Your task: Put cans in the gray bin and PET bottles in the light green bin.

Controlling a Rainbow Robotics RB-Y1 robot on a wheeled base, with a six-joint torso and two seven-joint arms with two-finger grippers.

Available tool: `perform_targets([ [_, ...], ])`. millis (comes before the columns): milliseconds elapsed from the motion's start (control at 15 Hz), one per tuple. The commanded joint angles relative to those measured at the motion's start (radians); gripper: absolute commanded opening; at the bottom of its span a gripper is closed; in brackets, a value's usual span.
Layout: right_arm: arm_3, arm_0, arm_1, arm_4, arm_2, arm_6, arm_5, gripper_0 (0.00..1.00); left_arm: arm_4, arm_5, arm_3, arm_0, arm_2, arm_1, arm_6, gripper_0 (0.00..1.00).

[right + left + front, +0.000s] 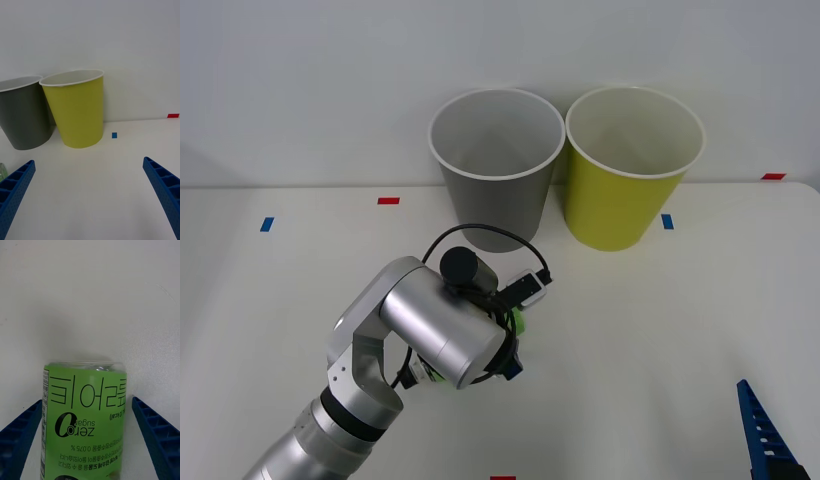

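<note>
left jaws (86, 435) spread open astride the pet bottle (84, 420), lying on the table (90, 296).

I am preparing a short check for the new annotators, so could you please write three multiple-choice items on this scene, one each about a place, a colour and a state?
1. Where does the gray bin stand relative to the light green bin?
A. On its left, rims nearly meeting
B. On its right
C. Stacked inside it

2. What colour is the label of the PET bottle?
A. Red
B. Bright green
C. White

3. How do the jaws of the left gripper stand?
A. Shut with nothing between them
B. Open, with the bottle between them
C. Open over the gray bin

Answers: 1 A, the front view shows gray left of green. 2 B, the left wrist view shows a green label. 3 B, a blue finger shows on each side of the bottle.
</note>
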Motion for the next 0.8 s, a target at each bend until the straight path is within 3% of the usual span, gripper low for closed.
perform_targets([
  [67,0.000,0.000,0.000,0.000,0.000,0.000,0.000,1.00,0.000,-0.002,0.000,0.000,0.005,-0.003,0.000,0.00],
  [600,0.000,0.000,0.000,0.000,0.000,0.000,0.000,1.00,0.000,-0.025,-0.008,0.002,0.004,0.023,0.018,0.00],
  [800,0.000,0.000,0.000,0.000,0.000,0.000,0.000,1.00,-0.002,-0.100,-0.111,0.062,-0.001,0.077,0.084,0.00],
])
